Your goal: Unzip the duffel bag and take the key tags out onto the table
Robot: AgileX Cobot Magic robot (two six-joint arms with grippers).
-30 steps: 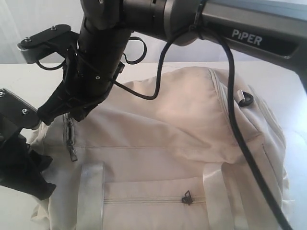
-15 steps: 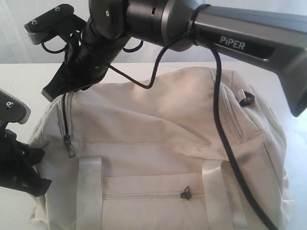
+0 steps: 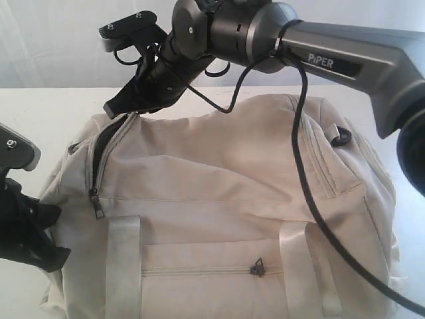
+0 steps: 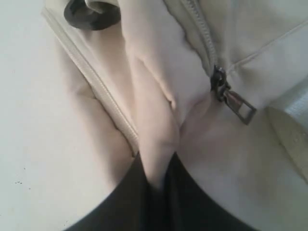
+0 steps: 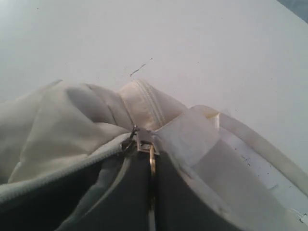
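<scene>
Straps [image 3: 124,266] of pale webbing and a closed pocket zipper [image 3: 199,270] run across the near side of the duffel bag [image 3: 219,193], which lies on the white table [image 3: 40,113]. At the bag's near left corner, the left pincer [image 4: 155,185] is pressed together on a fold of its beige fabric. At the bag's far left top edge, the right pincer [image 3: 118,108] pinches the zipper pull [image 5: 152,161], and the zipper beneath it gapes, showing dark lining [image 3: 99,149].

Bright diffuse light washes out the table [image 3: 40,106], shadows are soft, and near foregrounds blur.
</scene>
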